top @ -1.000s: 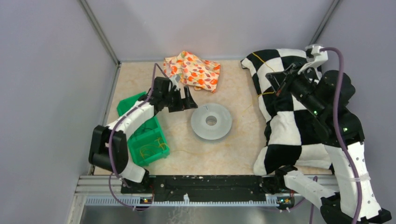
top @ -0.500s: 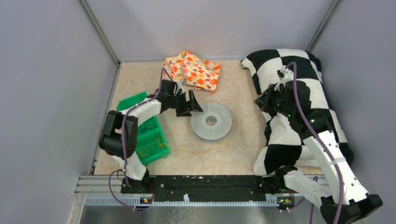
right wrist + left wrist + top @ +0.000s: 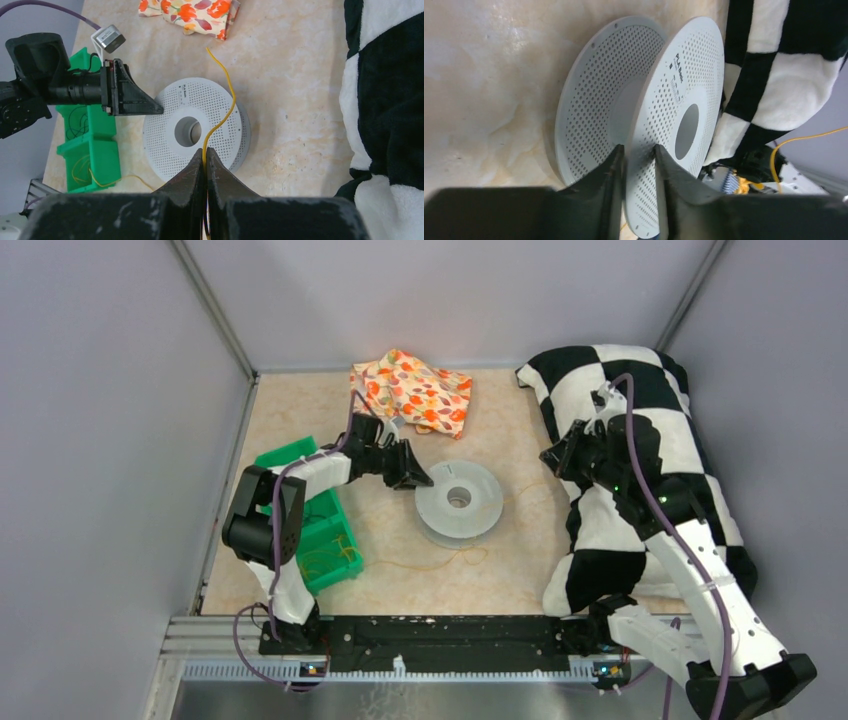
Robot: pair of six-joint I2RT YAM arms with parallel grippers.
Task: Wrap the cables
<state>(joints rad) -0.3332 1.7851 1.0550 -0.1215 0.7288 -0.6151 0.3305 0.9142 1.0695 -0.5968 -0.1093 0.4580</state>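
Note:
A grey perforated spool point(image 3: 485, 510) lies flat in the middle of the table. My left gripper point(image 3: 415, 478) is at its left rim. In the left wrist view the gripper point(image 3: 638, 150) is closing on the spool point(image 3: 694, 70), one finger under the upper flange and one on top. My right gripper point(image 3: 553, 455) hovers to the right of the spool, over the edge of the checkered cloth. In the right wrist view that gripper point(image 3: 205, 152) is shut on a thin yellow cable point(image 3: 227, 95), which rises from the tips and curves above the spool point(image 3: 225, 135). More of the cable point(image 3: 440, 562) trails on the table in front of the spool.
A green bin point(image 3: 325, 535) holding yellow strands stands at the left beside the left arm. A floral cloth point(image 3: 412, 390) lies at the back. A black-and-white checkered cloth point(image 3: 600, 570) covers the right side under the right arm.
My left gripper moved right to the spool's rim and began closing on its upper flange. The right arm came down over the edge of the checkered cloth with the cable, then held still.

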